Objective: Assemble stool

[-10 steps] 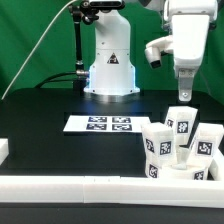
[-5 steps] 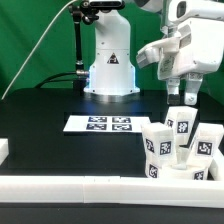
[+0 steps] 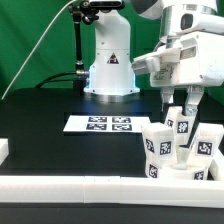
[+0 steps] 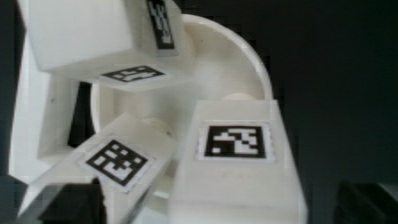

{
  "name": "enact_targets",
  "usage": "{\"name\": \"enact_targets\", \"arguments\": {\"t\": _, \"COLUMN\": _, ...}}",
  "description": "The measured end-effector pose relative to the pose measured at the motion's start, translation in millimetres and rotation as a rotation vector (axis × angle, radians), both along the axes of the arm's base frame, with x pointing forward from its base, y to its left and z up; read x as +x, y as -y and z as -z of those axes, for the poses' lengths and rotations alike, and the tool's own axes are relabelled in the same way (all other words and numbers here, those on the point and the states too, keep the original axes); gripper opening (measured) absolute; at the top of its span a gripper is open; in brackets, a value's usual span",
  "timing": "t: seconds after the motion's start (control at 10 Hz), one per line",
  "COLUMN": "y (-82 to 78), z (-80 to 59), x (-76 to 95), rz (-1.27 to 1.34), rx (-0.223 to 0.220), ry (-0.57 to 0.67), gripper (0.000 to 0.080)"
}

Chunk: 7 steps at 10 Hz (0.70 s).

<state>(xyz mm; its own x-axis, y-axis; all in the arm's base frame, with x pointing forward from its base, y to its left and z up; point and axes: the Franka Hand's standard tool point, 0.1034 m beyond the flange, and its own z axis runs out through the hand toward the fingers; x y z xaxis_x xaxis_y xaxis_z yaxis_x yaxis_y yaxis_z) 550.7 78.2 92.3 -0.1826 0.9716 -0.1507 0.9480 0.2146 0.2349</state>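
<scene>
Our gripper [image 3: 179,99] is open wide, holding nothing, just above a leg [image 3: 179,127] on the seat [image 3: 178,171]. We should lower straight, then squeeze gently.

You'll find no readable words, brand names or numbers anywhere. The only signs are black-and-white square tags: a grid of them on the marker board [image 3: 99,124], lying in front of the robot base [image 3: 110,62], and one apiece on the stool legs [image 3: 181,127] beside that board. A small dark triangular mark sits on the robot base, too small to read.
</scene>
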Motion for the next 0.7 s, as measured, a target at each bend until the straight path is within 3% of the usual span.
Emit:
{"name": "enact_targets", "arguments": {"t": 0.1, "y": -0.1, "z": -0.5, "x": 0.7, "rz": 0.006, "rx": 0.002, "ry": 0.002, "gripper": 0.062}}
{"name": "enact_targets", "arguments": {"t": 0.3, "y": -0.1, "z": -0.9, "x": 1.0, "rz": 0.007, "rx": 0.002, "ry": 0.003, "gripper": 0.0342}}
{"name": "enact_targets", "arguments": {"t": 0.7, "y": 0.0, "z": -1.0, "x": 1.1, "rz": 0.049, "rx": 0.014, "ry": 0.008, "gripper": 0.0341}}
